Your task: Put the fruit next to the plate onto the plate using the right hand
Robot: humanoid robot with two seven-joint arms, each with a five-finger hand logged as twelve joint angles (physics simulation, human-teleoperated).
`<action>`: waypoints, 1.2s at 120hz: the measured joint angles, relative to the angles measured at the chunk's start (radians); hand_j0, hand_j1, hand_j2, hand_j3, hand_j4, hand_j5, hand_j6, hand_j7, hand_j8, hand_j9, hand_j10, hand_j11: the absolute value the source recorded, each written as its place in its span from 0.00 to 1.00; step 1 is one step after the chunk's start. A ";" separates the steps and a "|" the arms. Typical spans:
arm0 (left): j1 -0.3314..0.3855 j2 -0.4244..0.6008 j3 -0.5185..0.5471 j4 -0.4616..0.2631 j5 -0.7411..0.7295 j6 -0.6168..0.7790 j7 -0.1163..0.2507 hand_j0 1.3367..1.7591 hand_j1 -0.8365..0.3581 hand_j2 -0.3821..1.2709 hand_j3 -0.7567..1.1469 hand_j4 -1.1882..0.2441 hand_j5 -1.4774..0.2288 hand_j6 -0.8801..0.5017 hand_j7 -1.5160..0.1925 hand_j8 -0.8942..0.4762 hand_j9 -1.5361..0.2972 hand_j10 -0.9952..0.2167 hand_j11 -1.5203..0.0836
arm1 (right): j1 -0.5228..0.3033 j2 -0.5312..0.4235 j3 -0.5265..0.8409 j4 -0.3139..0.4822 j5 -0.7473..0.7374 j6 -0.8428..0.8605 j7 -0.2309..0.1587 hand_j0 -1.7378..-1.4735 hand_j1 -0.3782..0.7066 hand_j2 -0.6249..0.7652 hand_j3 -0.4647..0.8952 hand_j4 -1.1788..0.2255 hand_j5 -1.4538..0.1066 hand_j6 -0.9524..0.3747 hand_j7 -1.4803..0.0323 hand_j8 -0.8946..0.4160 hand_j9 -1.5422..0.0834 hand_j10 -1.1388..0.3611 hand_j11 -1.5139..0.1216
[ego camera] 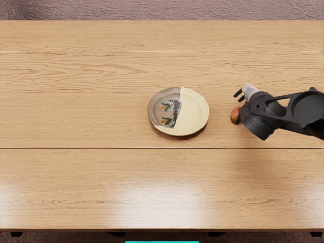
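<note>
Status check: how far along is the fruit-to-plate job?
Done: the right robot hand is at the fruit, which sits on the table just beside the plate. In hand: the grasp; the hand hides most of the fruit, so I cannot tell whether it is gripped. Left: lift it, carry it over, and set it on the plate, which holds no fruit yet.

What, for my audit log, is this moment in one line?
right hand: at fruit, grasp unclear | fruit: right of plate, not on it | left arm: unseen
</note>
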 joint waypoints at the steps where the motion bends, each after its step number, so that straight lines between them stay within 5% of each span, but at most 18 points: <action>1: 0.000 0.000 0.000 0.000 0.000 0.000 0.000 0.76 0.76 0.26 0.40 0.67 0.69 0.47 0.71 0.48 0.67 0.63 0.76 | -0.001 0.002 0.000 -0.003 0.000 0.000 0.000 0.30 0.41 0.40 0.34 0.59 0.64 0.45 0.68 0.41 0.67 0.52 0.65; 36: 0.000 0.000 0.000 0.000 0.000 0.000 0.000 0.76 0.76 0.26 0.40 0.67 0.69 0.47 0.71 0.48 0.67 0.63 0.76 | -0.036 0.049 0.003 -0.069 -0.001 0.000 0.000 0.30 0.42 0.40 0.34 0.58 0.63 0.45 0.67 0.41 0.66 0.52 0.64; 80: 0.000 0.000 0.000 0.000 0.000 0.000 0.000 0.76 0.76 0.26 0.40 0.67 0.69 0.47 0.71 0.48 0.67 0.63 0.76 | -0.043 0.047 0.005 -0.079 -0.001 0.000 0.000 0.30 0.55 0.41 0.34 0.49 0.52 0.34 0.55 0.35 0.55 0.43 0.53; 102: 0.000 0.000 0.000 0.000 0.000 0.000 0.000 0.76 0.76 0.26 0.40 0.67 0.69 0.47 0.71 0.48 0.67 0.63 0.76 | -0.040 0.046 0.005 -0.079 0.000 0.000 0.000 0.31 0.61 0.55 0.34 0.41 0.42 0.31 0.45 0.39 0.45 0.39 0.43; 124: 0.000 0.000 0.000 0.000 0.000 0.000 0.000 0.76 0.76 0.26 0.40 0.67 0.69 0.47 0.71 0.48 0.67 0.63 0.76 | -0.031 0.037 0.005 -0.079 0.000 -0.001 -0.001 0.31 0.57 0.74 0.34 0.33 0.34 0.19 0.37 0.29 0.37 0.31 0.35; 144: 0.000 0.000 0.000 0.000 0.000 0.000 0.000 0.76 0.76 0.26 0.40 0.67 0.69 0.47 0.71 0.48 0.67 0.63 0.76 | -0.006 0.015 0.005 -0.060 0.007 0.000 -0.001 0.31 0.59 0.85 0.34 0.31 0.28 0.18 0.32 0.29 0.32 0.32 0.31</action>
